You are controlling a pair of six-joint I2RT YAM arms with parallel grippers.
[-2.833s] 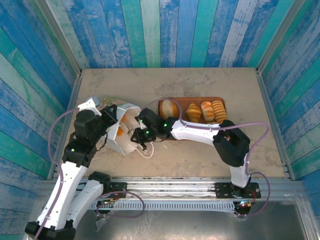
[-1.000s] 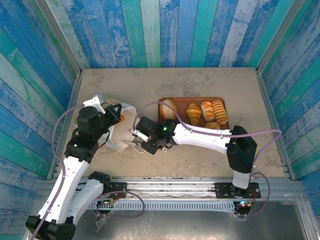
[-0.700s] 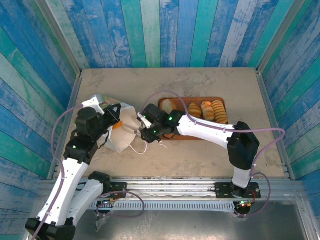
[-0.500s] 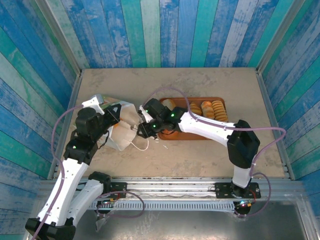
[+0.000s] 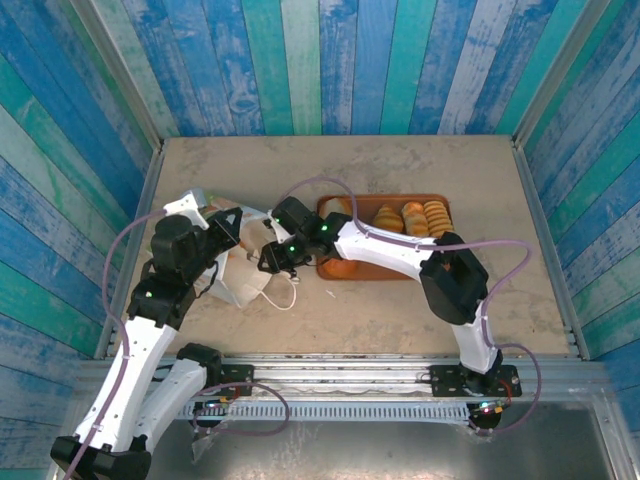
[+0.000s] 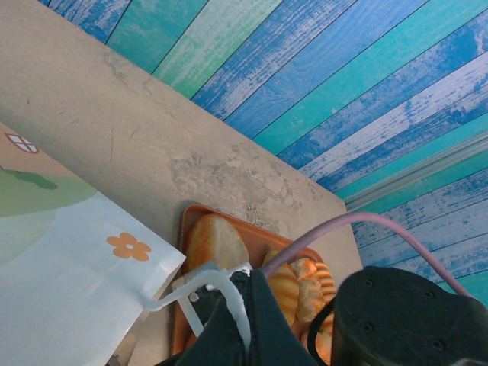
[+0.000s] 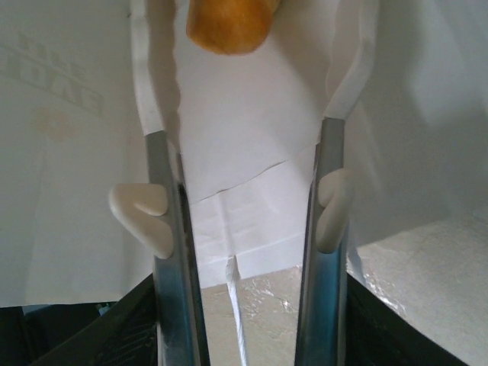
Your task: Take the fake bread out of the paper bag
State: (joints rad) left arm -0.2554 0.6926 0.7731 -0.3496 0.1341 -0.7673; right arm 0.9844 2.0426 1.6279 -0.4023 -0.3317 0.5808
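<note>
- Fake bread [image 5: 413, 219] is pictured lined up on a brown tray [image 5: 372, 198] on the tabletop [image 5: 300, 165]; one golden piece [image 7: 229, 23] is seen inside the paper bag [image 5: 240, 285].
- Left tool [image 5: 232, 222] is clamped on the bag's rim.
- Right tool [image 5: 268, 260] is held with fingers apart at the bag's mouth.

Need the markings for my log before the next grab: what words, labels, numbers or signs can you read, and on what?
Paper bag, right wrist view: faint grey block lettering in two rows, too faint to read.
Paper bag, left wrist view: an orange flower and green print, pictures only, no words.
Tray and fake bread: no text.
</note>
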